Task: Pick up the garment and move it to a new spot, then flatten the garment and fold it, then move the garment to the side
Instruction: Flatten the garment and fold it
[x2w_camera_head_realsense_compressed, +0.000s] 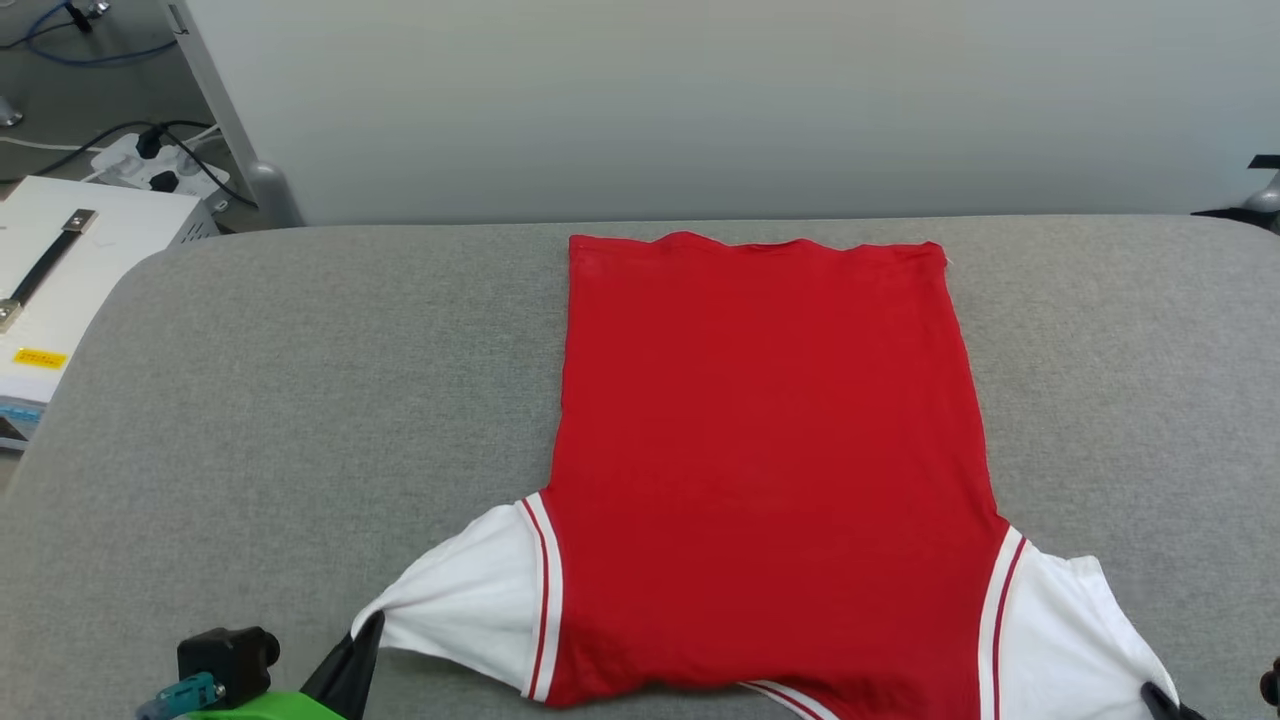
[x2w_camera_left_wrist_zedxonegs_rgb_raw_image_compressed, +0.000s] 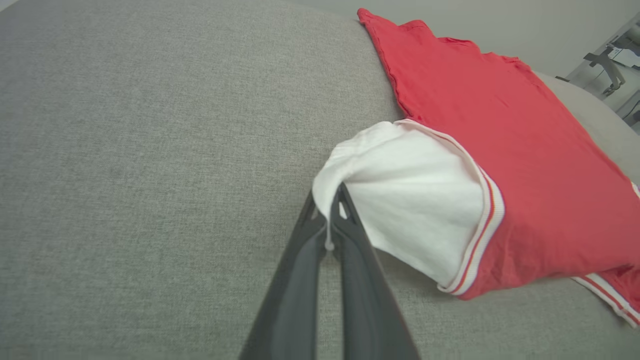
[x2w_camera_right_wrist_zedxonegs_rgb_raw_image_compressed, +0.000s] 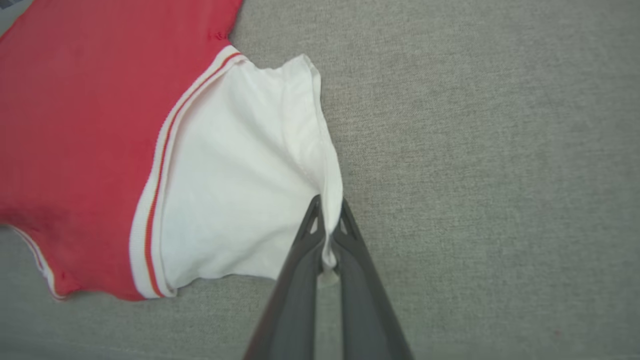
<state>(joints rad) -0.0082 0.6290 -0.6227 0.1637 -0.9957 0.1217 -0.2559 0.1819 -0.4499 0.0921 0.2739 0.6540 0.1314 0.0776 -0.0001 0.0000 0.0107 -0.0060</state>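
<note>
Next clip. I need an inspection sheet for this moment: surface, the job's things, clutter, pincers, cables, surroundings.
Surface: grey woven fabric top with rounded corners; no marks seen.
Job's things: garment lies spread flat, plain red side up, hem far from the robot, white sleeves near it.
Clutter: nothing seen.
Pincers: left pincer is shut on the edge of the left-side sleeve; right pincer is shut on the edge of the right-side sleeve.
Cables: black cables run to a power strip on the floor; a blue cable lies beyond.
Surroundings: white box with a strap handle at left; pale panel behind.
</note>
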